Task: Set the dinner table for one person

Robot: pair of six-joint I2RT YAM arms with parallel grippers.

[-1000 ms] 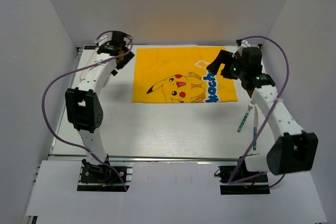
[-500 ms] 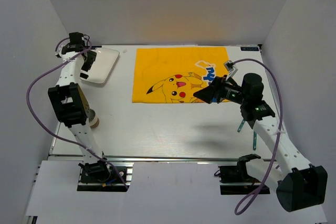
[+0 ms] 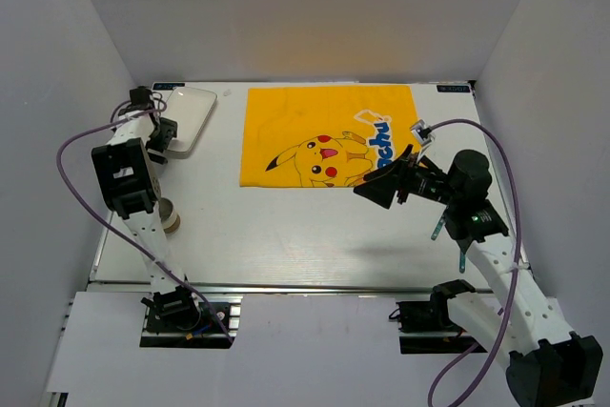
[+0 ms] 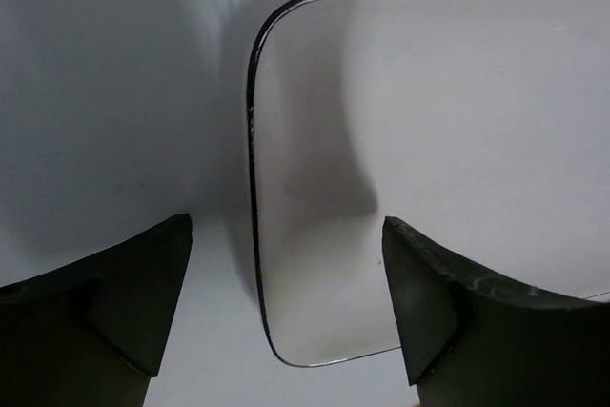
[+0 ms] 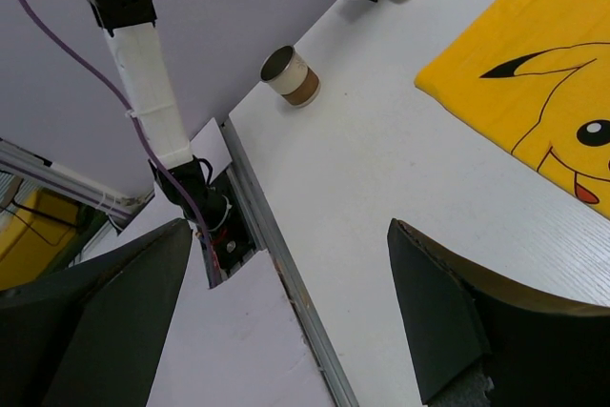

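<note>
the dinner table (image 3: 286, 231) is a flat white top, faintly ribbed, with a metal rail (image 3: 286, 285) on its near edge and grey-white walls (image 3: 57, 92) close on three sides. a broad white strip runs between the rail and the yellow cartoon cloth (image 3: 315, 121). far left, the left gripper (image 4: 286, 283), fingers spread, straddles the dark-lined rim of a smooth rounded-rectangle plate (image 4: 429, 121); contact is unclear. the right gripper (image 3: 379, 190), likewise spread, hangs over the table beside the cloth's near right corner. a small brown cup (image 3: 168, 215) stands by the left edge.
</note>
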